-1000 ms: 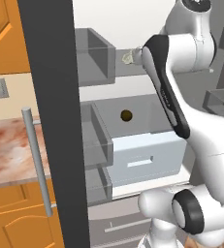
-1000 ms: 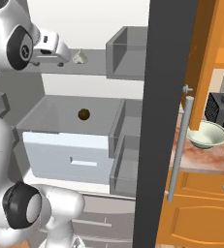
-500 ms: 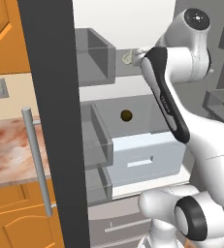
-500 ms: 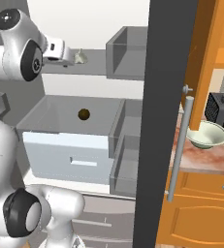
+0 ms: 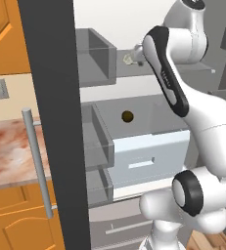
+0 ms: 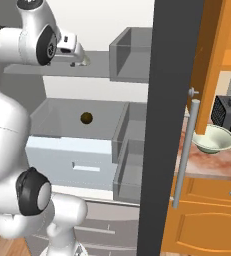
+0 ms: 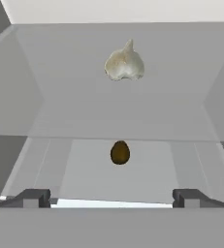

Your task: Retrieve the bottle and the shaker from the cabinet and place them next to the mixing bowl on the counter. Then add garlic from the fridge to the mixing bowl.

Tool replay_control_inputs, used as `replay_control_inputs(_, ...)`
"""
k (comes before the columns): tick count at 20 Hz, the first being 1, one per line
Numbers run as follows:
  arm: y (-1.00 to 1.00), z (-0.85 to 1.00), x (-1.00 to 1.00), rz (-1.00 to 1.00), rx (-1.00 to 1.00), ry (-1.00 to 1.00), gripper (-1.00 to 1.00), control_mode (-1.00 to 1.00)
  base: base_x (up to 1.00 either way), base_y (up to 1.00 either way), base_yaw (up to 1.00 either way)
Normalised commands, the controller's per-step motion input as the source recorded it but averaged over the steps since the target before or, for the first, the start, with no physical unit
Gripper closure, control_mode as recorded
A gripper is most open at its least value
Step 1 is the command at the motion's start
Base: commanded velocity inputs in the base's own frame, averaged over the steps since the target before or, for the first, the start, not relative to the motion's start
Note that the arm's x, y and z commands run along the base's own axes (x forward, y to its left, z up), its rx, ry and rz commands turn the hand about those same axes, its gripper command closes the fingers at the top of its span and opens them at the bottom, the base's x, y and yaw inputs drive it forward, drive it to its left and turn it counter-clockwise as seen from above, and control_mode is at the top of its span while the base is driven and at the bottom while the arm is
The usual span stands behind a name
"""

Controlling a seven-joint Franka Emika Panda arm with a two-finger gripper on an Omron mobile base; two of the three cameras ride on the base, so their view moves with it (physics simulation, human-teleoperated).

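Garlic (image 7: 124,63) was what remained of the task, and the fingers (image 7: 36,197) stood spread wide with nothing between them, low at the near edge of the hand view. Just beyond them a small brown round thing (image 7: 120,152) lay on the grey shelf (image 5: 148,149) below the garlic's. Farther in, the garlic sat on the grey fridge shelf (image 7: 118,111), well apart from the fingers and roughly centred between them. Its bulb rested on the shelf with the pointed tip up and leaning a little to the right, so its long axis ran nearly upright. From the right base view the gripper (image 6: 79,58) hovered at shelf height, close to the bulb. Farthest off, past the open fridge door (image 6: 169,125), the mixing bowl (image 6: 213,139) waited on the counter (image 6: 207,162). Whether bottle and shaker already stood beside it could not be told. By my judgement the grasp, the carry and the drop into the bowl were all left to do
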Motion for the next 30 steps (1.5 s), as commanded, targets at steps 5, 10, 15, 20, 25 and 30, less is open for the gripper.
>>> replay_control_inputs(5,0.00,-0.25,0.22,0.00,0.00,-0.13,-1.00,-1.00,0.00,0.00,0.00)
replay_control_inputs(10,0.02,-0.20,0.35,0.00,0.00,-0.09,-1.00,-1.00,0.00,0.00,0.00)
replay_control_inputs(15,0.00,-0.03,0.35,0.00,0.00,0.00,-1.00,-1.00,0.00,0.00,0.00)
replay_control_inputs(20,0.00,0.00,0.25,0.00,0.00,0.00,-1.00,-1.00,0.00,0.00,0.00)
replay_control_inputs(25,0.00,0.00,0.56,0.00,0.00,0.00,-1.00,-1.00,0.00,0.00,0.00)
replay_control_inputs(30,0.00,0.00,0.59,0.00,0.00,0.00,-1.00,-1.00,0.00,0.00,0.00)
